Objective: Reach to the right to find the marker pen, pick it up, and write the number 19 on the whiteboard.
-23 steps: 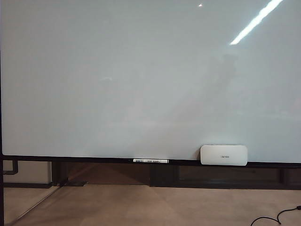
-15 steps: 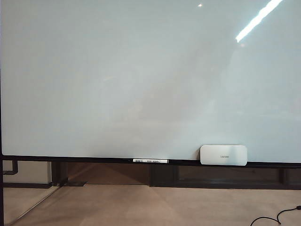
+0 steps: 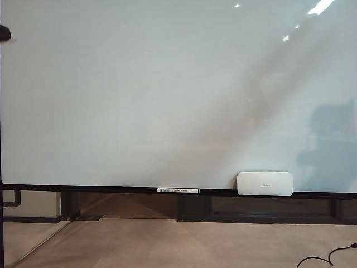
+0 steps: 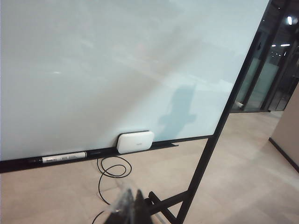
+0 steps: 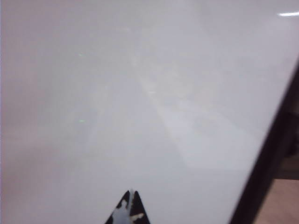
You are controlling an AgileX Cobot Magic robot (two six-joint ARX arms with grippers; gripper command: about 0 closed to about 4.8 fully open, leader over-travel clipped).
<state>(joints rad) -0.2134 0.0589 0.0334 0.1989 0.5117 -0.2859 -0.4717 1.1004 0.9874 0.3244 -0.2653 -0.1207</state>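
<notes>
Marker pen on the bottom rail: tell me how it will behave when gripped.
The marker pen looks slim, round and smooth, so it may roll along the rail or slip between fingers. It seems rigid and light. The eraser lies apart.

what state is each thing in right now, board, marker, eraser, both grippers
whiteboard: upright on its stand, blank, no strokes written
marker: lying flat on the bottom rail, capped as far as shows, not held
eraser: resting on the rail, against the board
left gripper: shut, empty, away from the board
right gripper: shut, empty, pointed at the board
</notes>
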